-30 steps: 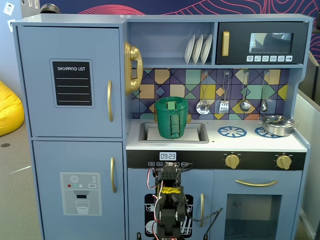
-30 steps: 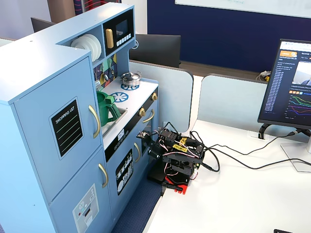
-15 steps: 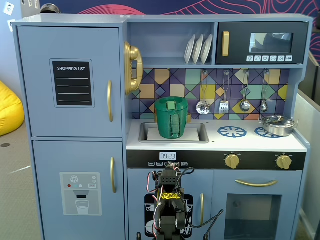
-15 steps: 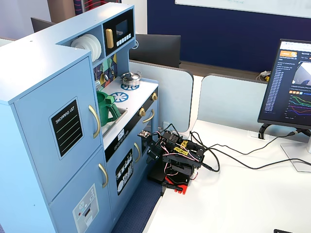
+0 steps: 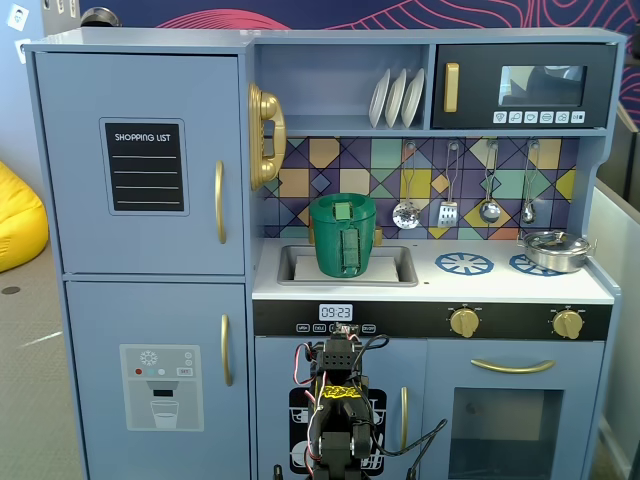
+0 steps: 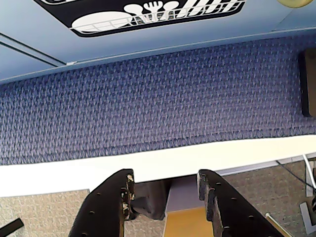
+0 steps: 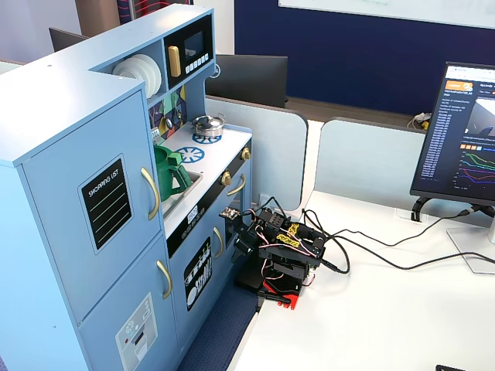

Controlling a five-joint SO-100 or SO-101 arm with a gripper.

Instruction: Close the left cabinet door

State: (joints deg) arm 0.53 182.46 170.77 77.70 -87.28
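The left cabinet door [image 5: 140, 150] is light blue with a black "SHOPPING LIST" panel [image 5: 146, 166] and a curved gold handle [image 5: 220, 202]. It lies flush with the cabinet front in both fixed views [image 7: 93, 201]. My arm [image 5: 340, 400] sits folded low in front of the kitchen's middle, right of and below that door, and also shows in the other fixed view [image 7: 282, 251]. In the wrist view my gripper [image 6: 165, 180] is open and empty, its two black fingers [image 6: 111, 202] apart, over the white table edge [image 6: 74, 170] and blue mat [image 6: 158, 98].
Below the door is a blue door with a water-dispenser graphic [image 5: 160, 385]. A green pot [image 5: 343, 235] stands in the sink. The dishwasher door [image 6: 158, 12] is just ahead of the gripper. Cables [image 7: 371, 247] and a monitor [image 7: 464, 131] are on the white table.
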